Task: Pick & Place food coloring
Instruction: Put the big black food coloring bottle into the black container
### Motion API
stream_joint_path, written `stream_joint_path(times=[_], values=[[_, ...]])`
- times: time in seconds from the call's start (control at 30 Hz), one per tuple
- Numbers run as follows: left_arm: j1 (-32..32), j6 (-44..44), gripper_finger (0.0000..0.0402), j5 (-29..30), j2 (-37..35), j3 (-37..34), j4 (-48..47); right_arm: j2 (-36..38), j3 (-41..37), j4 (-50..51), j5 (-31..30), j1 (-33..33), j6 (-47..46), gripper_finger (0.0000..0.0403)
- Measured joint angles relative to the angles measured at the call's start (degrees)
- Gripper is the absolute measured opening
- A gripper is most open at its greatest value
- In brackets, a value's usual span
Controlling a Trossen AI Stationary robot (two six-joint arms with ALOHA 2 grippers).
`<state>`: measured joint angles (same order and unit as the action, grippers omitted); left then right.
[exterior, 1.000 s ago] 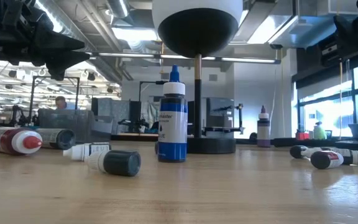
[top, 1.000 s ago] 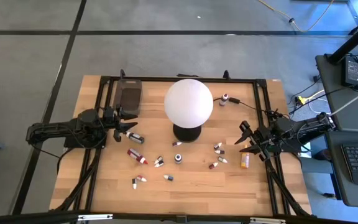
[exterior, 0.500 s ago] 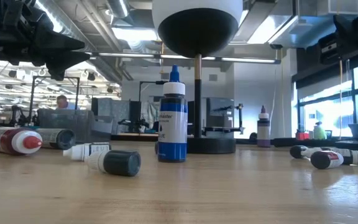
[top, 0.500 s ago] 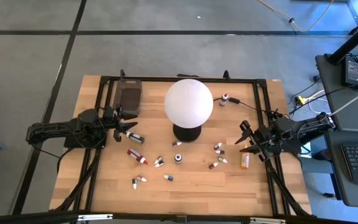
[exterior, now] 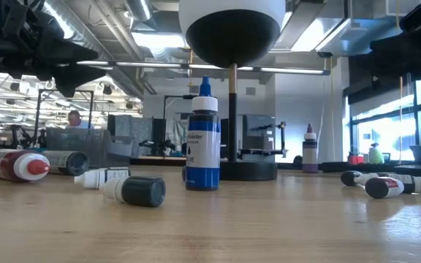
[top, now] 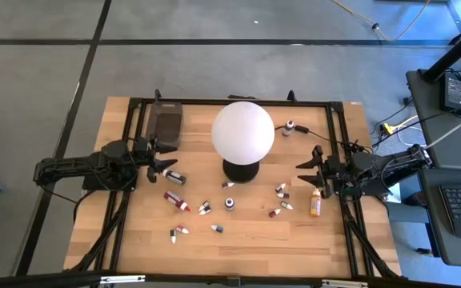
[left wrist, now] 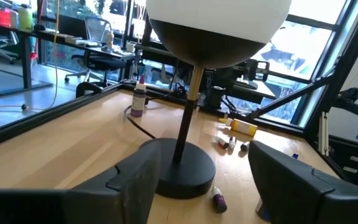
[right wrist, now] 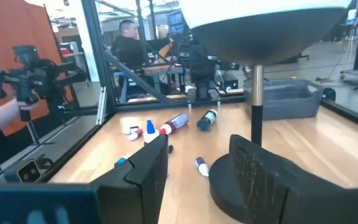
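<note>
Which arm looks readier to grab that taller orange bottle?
Probably the right: its open pincer hovers just beside the tall orange bottle at the table's right edge. The left pincer, also open, waits across the table near a dark capped bottle.

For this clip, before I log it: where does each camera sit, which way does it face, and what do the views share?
High: overhead, straight down on the table; both arms, left gripper, right gripper.
Low: table height, level across; blue bottle central, dark arm parts above.
Left wrist: faces the globe lamp; own open fingers.
Right wrist: faces the lamp from the opposite side; own open fingers.
Shared: the lamp, in all four.
</note>
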<state>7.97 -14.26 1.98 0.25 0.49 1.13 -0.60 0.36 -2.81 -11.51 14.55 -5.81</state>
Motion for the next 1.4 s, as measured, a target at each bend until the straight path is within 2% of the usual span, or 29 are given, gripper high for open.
stream_joint_path(times=[0.13, 0.4, 0.6, 0.83, 0.97, 1.13, 1.2, 1.4], values=[[0.00, 0.00, 0.0257, -0.37, 0.00, 0.01, 0.39, 0.00, 0.00, 0.02, 0.00, 0.00, 0.62, 0.0173], [0.00, 0.81, 0.0250, -0.57, 0.00, 0.88, 3.93, 0.00, 0.00, 0.02, 0.00, 0.00, 1.96, 0.0173], [0.00, 6.34, 0.0238, -1.10, 1.43, 4.96, 1.47, 0.00, 0.00, 0.02, 0.00, 0.00, 3.29, 0.0173], [0.00, 8.89, 0.0224, -2.62, 12.26, 11.18, -2.16, 0.00, 0.00, 0.02, 0.00, 0.00, 6.19, 0.0173], [0.00, 10.00, 0.0214, -2.17, 20.12, 18.55, -13.62, 0.00, 0.00, 0.00, 0.00, 0.00, 6.08, 0.0173], [0.00, 7.87, 0.0201, 4.22, 30.11, 28.53, -31.99, 0.00, 0.00, 0.00, 0.00, 0.00, 6.10, 0.0173], [0.02, 6.86, 0.0195, 5.82, 33.43, 30.02, -32.89, 0.00, 0.00, 0.00, 0.00, 0.00, 6.10, 0.0173], [-0.53, 5.74, 0.0180, 2.12, 42.47, 32.99, -35.41, 0.00, 0.00, 0.00, 0.00, -0.01, 6.11, 0.0173]])
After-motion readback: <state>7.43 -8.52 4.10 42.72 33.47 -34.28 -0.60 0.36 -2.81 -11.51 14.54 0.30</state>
